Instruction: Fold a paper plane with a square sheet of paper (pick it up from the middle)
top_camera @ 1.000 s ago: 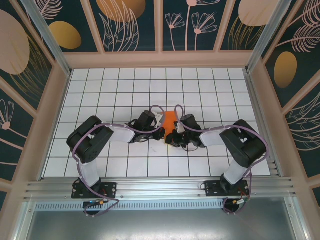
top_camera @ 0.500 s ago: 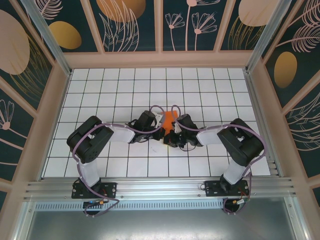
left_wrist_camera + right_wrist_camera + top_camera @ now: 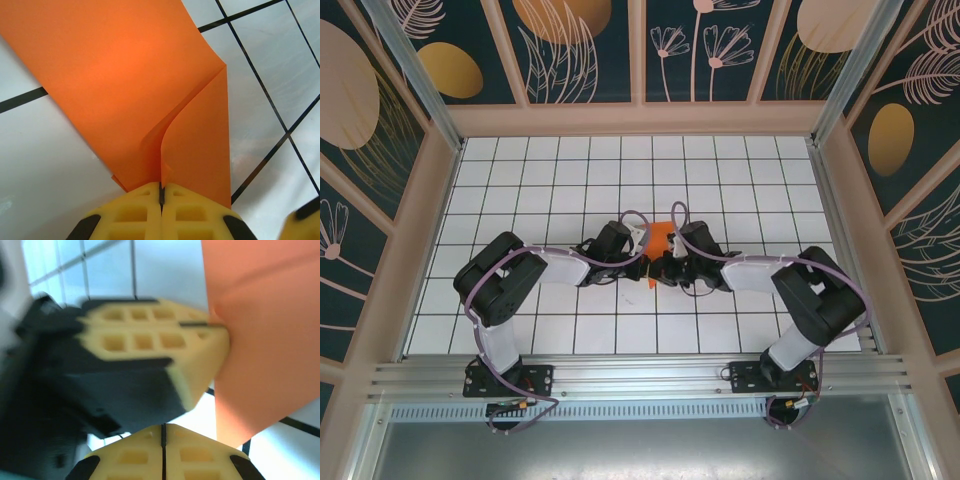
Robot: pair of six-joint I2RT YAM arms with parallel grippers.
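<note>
Orange paper (image 3: 661, 237) sits at the middle of the worktop (image 3: 520, 180), well apart from all four edges, wedged between the two arms where they meet. It is partly folded, not a dart yet.

Left claw (image 3: 645, 262): pressed together and pinching the paper. Left wrist view has the yellow fingers (image 3: 135, 215) closed, seam tight, and a raised flap of the paper (image 3: 130, 90) running straight into that seam at the claw (image 3: 161, 192). From the pinch the flap's crease heads away and to the right, to a sharp corner. The rest of the paper spreads flat toward the far left of that view, over the tiles.

Right claw (image 3: 663, 270): pressed together, nothing seen between the fingers. In the right wrist view its tip (image 3: 163, 432) sits just beside the left claw (image 3: 220, 326), nearly touching the left fingers. The paper (image 3: 260, 350) lies ahead and to the right of it, lower corner close to the tip. I can't tell whether it touches.

Key relation: the left arm has the paper. The right claw is next to it but off the paper, which lies on its far-right side. My read: a crease or fold is in hand, with the left holding the flap. The right would need to open or slide right to reach the paper. Risk: the thin flap slips or tears at the pinch.
</note>
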